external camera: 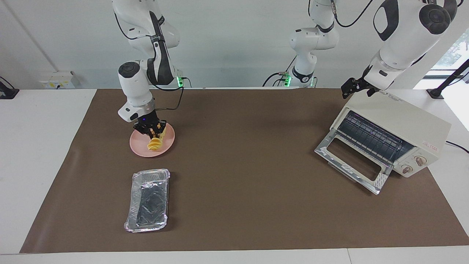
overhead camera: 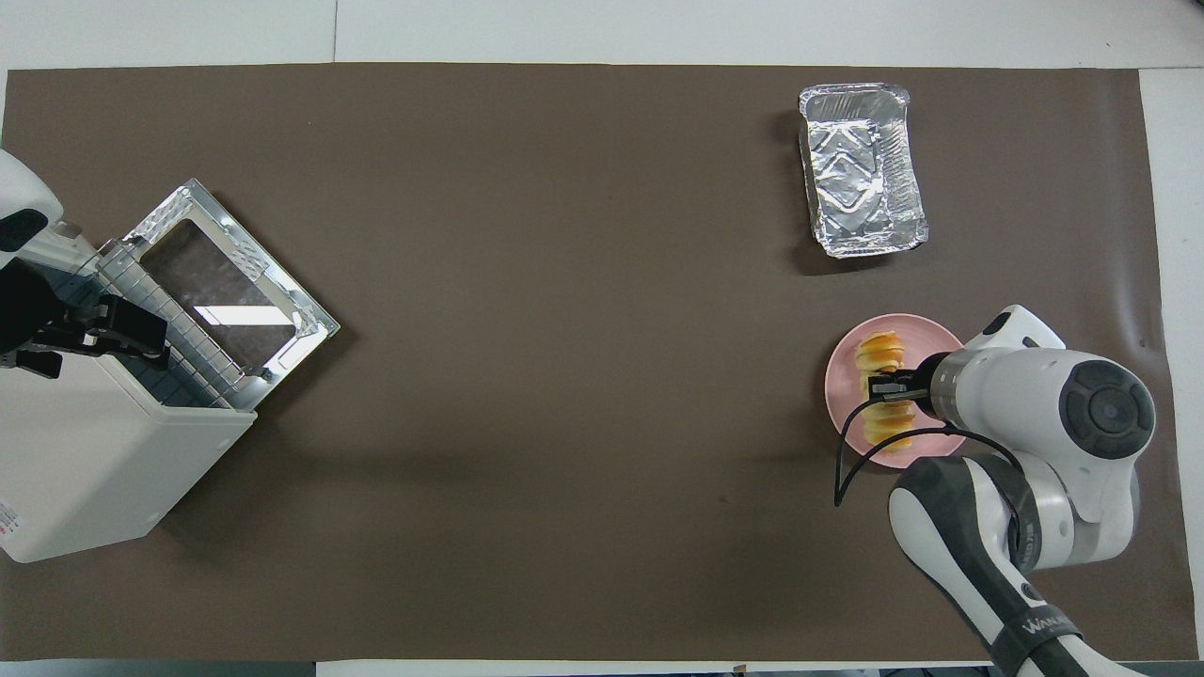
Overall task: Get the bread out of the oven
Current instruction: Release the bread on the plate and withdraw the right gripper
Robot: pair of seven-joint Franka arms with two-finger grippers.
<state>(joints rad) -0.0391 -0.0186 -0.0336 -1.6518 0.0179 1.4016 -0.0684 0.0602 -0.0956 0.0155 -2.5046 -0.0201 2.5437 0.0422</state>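
Bread: the small golden-yellow ridged loaf of bread [external camera: 155,142] lies on the round pink plate [external camera: 138,149], at the right arm's end of the table.
Right gripper: the right gripper [external camera: 151,131] is down at the bread over the plate. Its black fingers [overhead camera: 885,385] sit on both sides of the loaf. I cannot tell if they squeeze it or are loose.
Foil tray: the crinkled silver foil tray [external camera: 148,200] sits farther from the robots than the plate, near it but not touching.
Oven: the boxy cream-white toaster oven [external camera: 397,132] stands at the left arm's end, well apart from the plate. Its glass door [external camera: 352,165] hangs down open and the wire rack [overhead camera: 179,336] shows inside.
Left gripper: the left gripper [external camera: 353,87] waits over the oven's top, fingers wide apart, holding nothing.
Mat: a big brown mat [external camera: 249,165] covers the table under everything, bare between the oven and the plate.
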